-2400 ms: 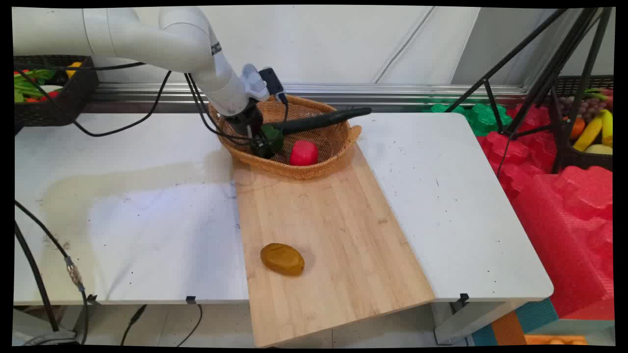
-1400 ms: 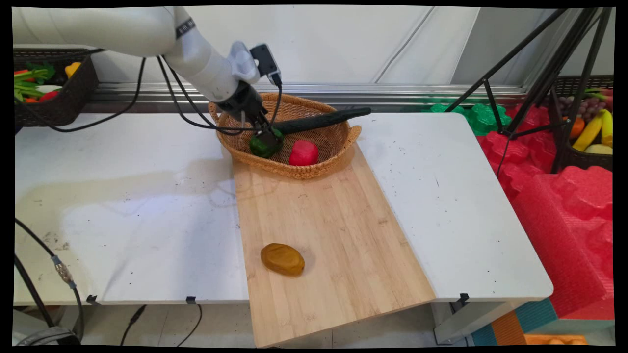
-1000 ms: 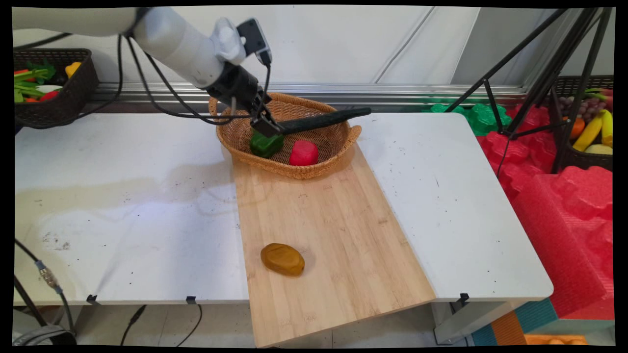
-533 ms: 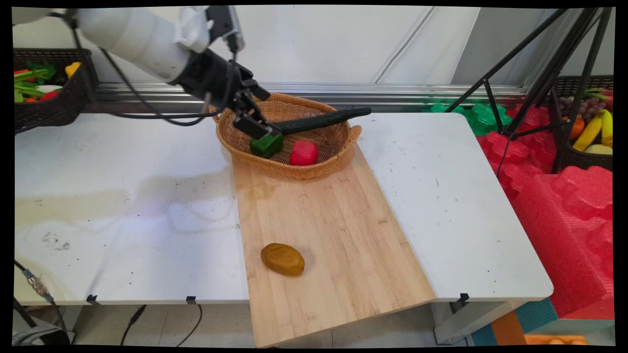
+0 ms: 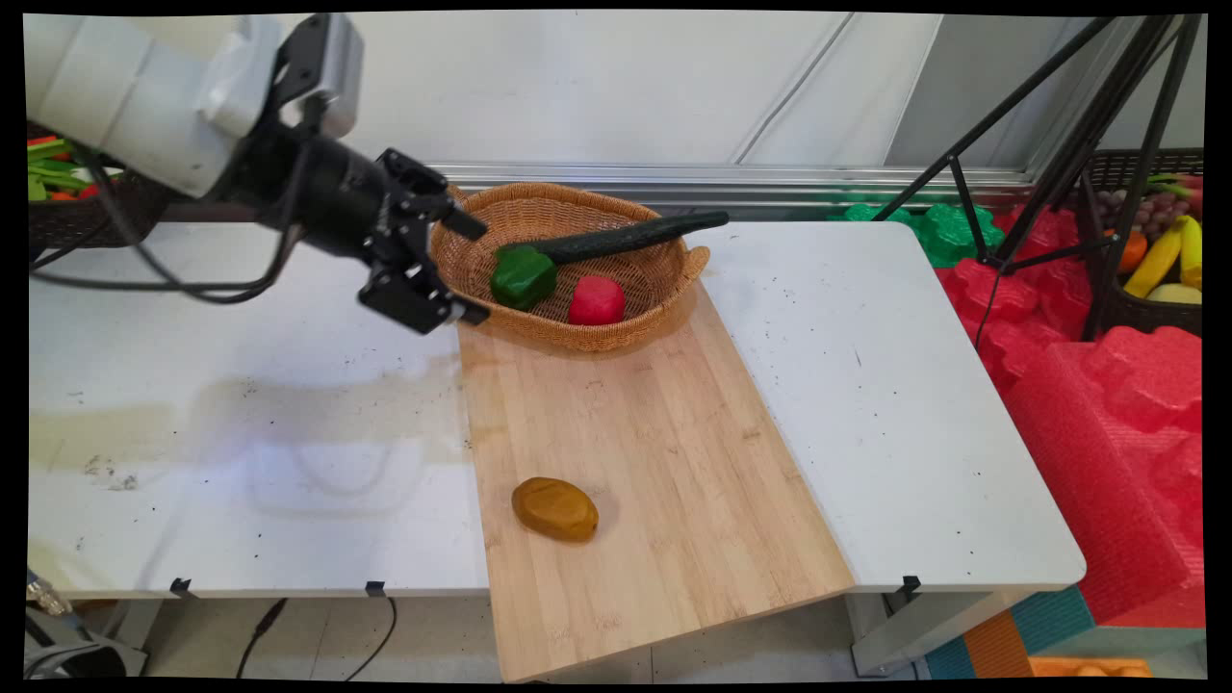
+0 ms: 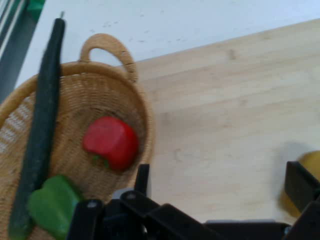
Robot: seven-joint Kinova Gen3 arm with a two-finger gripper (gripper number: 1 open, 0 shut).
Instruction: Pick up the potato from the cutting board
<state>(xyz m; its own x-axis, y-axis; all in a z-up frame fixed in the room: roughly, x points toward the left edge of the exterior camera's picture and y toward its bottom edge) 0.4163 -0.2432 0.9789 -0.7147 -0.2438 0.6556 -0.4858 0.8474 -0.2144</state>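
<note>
White surface (image 5: 241,385) is carrying a bamboo cutting board (image 5: 635,452) running from its middle out past the near edge, with a woven basket (image 5: 654,279) sitting at the board's far end. The pincer (image 5: 470,268) is hanging released and empty, its fingers spread wide, just at the basket's 9 o'clock rim and off the surface. Inside the basket, a green pepper (image 5: 523,276) is lying at the 9 o'clock side, nearest the pincer; a red pepper (image 5: 595,300) is sitting just beside it toward 3 o'clock. A long dark cucumber (image 5: 626,236) is leaning across the basket, its tip sticking out over the rim toward 2 o'clock. A brown potato (image 5: 554,508) is resting on the board toward 6 o'clock, well apart from the basket.
</note>
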